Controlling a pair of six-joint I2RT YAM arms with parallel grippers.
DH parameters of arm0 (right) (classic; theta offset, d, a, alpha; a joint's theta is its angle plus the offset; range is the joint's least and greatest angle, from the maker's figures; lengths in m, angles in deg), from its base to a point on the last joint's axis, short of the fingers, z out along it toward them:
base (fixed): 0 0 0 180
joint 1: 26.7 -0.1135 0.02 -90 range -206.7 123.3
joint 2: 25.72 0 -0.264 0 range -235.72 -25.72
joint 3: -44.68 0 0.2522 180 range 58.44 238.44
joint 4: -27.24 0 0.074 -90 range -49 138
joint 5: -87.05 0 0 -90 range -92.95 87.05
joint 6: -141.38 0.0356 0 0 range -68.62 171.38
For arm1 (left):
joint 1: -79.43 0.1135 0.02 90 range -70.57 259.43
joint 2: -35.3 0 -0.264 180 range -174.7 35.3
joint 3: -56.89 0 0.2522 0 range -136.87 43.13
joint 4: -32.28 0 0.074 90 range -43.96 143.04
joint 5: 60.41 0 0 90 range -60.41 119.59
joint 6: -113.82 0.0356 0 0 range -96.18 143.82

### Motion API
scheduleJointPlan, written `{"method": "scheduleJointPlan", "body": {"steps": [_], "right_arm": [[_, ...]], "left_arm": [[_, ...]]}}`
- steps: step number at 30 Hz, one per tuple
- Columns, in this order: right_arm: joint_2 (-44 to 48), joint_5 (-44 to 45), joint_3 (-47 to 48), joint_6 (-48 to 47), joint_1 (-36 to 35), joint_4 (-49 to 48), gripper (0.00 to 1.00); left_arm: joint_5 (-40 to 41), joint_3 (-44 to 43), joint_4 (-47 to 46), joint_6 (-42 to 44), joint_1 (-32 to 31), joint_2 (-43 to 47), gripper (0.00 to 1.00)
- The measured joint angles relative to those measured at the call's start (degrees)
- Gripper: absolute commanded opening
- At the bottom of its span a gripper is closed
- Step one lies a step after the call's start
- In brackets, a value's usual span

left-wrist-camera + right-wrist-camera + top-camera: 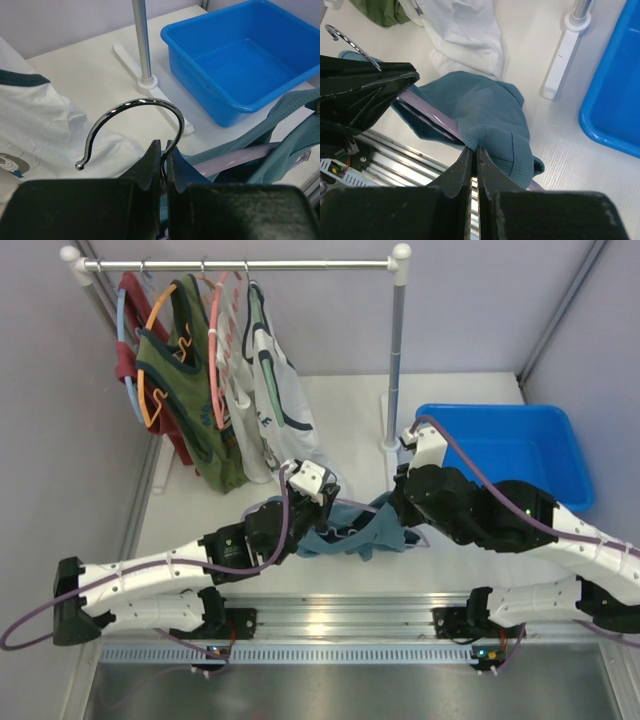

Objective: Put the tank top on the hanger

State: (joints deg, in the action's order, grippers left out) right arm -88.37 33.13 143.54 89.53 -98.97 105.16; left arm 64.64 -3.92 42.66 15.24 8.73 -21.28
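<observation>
The left gripper [163, 150] is clamped on the hanger [235, 157] at its hook stem. The right gripper [474, 150] pinches the tank top [480, 105] by its ribbed edge. The fabric looks soft, light and stretchy, so that edge is probably the best hold.

Walls [40, 390]: pale grey, behind and on both sides.
Table [345, 410]: white and flat.
Rack [397, 350]: silver pole, silver bar on top, at the back.
Tub [520, 450]: blue, on the table's right side.
Rail [340, 625]: shiny metal, along the near edge.

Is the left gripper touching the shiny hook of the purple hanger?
Touching. The left wrist view shows the left gripper clamped on the stem of the hanger hook.
</observation>
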Motion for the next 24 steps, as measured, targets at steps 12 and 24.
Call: {"method": "scheduleJointPlan", "body": {"steps": [12,24], "right_arm": [[0.0,-7.8,2.2,-5.9,1.9,-2.6,0.17],[4.9,-13.4,3.2,-15.4,4.5,-6.7,0.65]], "left_arm": [[2.5,-4.8,-1.4,1.0,-2.2,-1.9,0.00],[0.2,-5.4,-1.4,1.0,-2.2,-1.7,0.00]]}}
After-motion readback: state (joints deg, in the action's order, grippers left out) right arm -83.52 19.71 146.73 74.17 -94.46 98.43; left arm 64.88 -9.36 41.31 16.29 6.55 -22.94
